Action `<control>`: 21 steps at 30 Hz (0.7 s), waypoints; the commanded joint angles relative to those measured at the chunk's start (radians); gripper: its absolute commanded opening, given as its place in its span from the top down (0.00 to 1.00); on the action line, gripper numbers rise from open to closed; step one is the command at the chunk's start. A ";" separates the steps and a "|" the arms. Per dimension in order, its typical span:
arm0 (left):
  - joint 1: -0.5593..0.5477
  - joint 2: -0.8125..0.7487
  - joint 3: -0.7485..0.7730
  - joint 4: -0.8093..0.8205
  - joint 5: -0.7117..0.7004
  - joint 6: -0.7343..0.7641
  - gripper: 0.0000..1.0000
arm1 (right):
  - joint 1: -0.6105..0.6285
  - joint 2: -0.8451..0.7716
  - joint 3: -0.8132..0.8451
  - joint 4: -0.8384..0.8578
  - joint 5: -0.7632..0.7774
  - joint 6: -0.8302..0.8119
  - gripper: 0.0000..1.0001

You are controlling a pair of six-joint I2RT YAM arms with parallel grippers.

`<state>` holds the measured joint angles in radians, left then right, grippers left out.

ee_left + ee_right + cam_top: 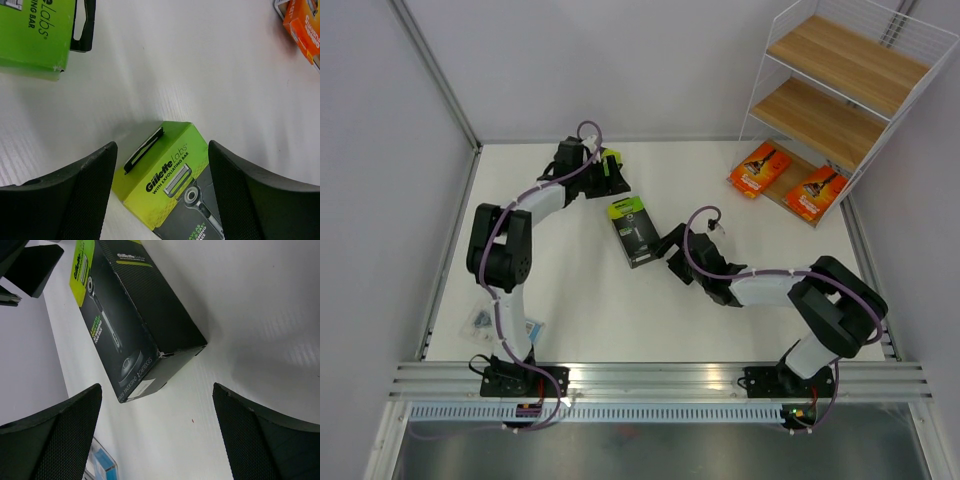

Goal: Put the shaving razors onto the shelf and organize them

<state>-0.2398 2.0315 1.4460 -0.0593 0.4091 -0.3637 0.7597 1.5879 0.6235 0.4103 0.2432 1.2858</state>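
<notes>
A black razor box with a lime-green end lies flat mid-table. My right gripper is open just beyond its dark end; the box lies ahead of the open fingers, apart from them. My left gripper is open and hovers by the black box's lime end, with a second lime-ended box at the back. In the left wrist view a box's lime end shows between the open fingers, ungripped, with another box at the top left. Two orange cards lie at the foot of the shelf.
A clear blister with blue card lies at the table's left edge near the left arm's base; it also shows in the right wrist view. The shelf's upper two boards are bare. An orange card shows at the top right of the left wrist view.
</notes>
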 commanded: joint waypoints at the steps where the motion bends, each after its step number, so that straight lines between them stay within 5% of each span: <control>1: 0.002 0.021 -0.001 0.010 0.066 0.017 0.22 | 0.007 0.007 0.030 0.047 0.019 0.056 0.03; 21: -0.067 -0.112 -0.240 0.001 0.102 -0.020 0.32 | 0.009 0.020 0.039 0.010 0.068 0.001 0.09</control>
<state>-0.2714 2.0056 1.2716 -0.0395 0.4808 -0.3695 0.7639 1.6623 0.6682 0.4419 0.2565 1.3045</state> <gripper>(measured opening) 0.692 0.911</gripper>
